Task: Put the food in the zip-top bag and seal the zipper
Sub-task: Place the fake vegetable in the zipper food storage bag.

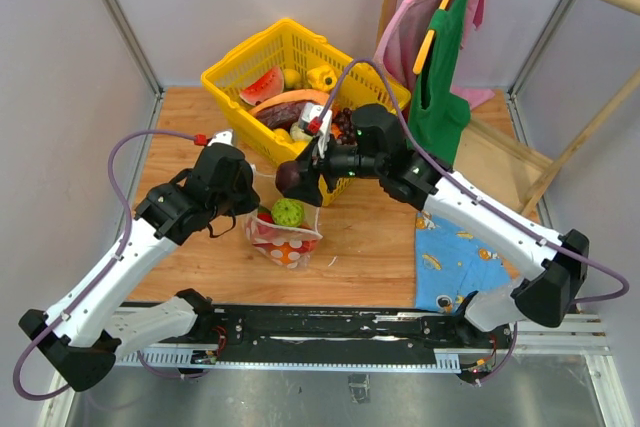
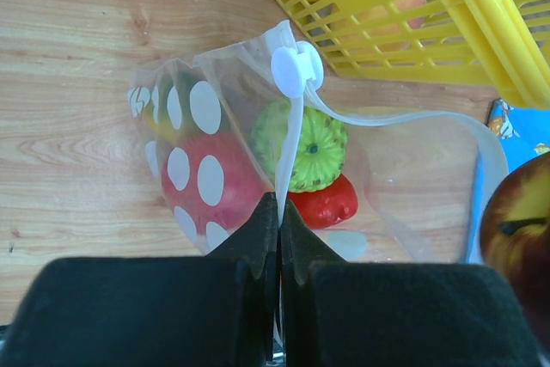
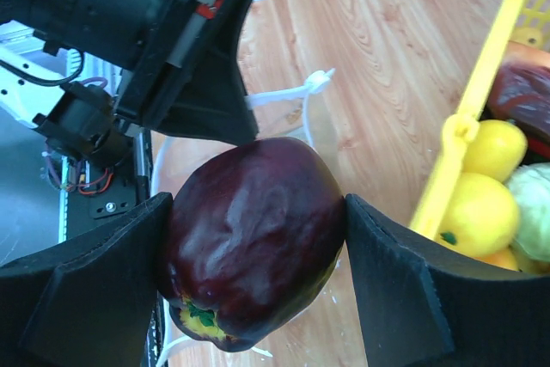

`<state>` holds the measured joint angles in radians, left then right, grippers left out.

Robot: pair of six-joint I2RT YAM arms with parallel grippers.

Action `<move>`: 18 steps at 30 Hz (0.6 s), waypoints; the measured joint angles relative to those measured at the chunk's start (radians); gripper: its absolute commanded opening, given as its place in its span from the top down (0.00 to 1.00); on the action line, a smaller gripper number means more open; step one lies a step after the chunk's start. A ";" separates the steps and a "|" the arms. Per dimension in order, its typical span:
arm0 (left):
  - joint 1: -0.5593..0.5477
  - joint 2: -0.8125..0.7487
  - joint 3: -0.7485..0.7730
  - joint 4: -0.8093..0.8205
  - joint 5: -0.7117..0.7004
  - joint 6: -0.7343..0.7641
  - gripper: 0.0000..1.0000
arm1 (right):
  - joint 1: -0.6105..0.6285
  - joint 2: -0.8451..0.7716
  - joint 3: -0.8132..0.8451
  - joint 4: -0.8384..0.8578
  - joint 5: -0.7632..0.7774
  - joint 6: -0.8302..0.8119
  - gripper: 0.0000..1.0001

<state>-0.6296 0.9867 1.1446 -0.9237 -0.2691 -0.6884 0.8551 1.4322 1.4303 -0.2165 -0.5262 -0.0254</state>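
Note:
The clear dotted zip-top bag (image 1: 285, 237) lies open on the wooden table, holding a green ridged fruit (image 2: 301, 143), a red fruit (image 2: 215, 180) and a red pepper-like piece (image 2: 331, 204). My left gripper (image 2: 279, 212) is shut on the bag's pale zipper rim (image 2: 292, 139), next to its white slider (image 2: 295, 70). My right gripper (image 3: 258, 238) is shut on a dark purple fruit (image 3: 253, 238) and holds it above the bag's mouth; it also shows in the top view (image 1: 292, 177). More food lies in the yellow basket (image 1: 240, 57).
The yellow mesh basket stands at the back, holding a watermelon slice (image 1: 262, 84), lemons (image 3: 481, 212) and other toys. A blue patterned cloth (image 1: 455, 257) lies at the right front. Clothes hang on a wooden rack (image 1: 440, 37) at the back right.

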 measured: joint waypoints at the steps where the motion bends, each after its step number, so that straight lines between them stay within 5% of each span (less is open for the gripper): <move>1: 0.000 -0.002 -0.002 0.004 0.000 0.000 1.00 | 0.008 0.000 -0.008 0.007 -0.005 0.002 0.67; 18: 0.000 -0.017 -0.014 0.004 -0.006 0.001 1.00 | 0.089 0.184 -0.068 0.137 0.006 -0.010 0.62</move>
<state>-0.6292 0.9695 1.1305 -0.9199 -0.2756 -0.6876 0.9443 1.6165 1.3621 -0.0792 -0.5205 -0.0353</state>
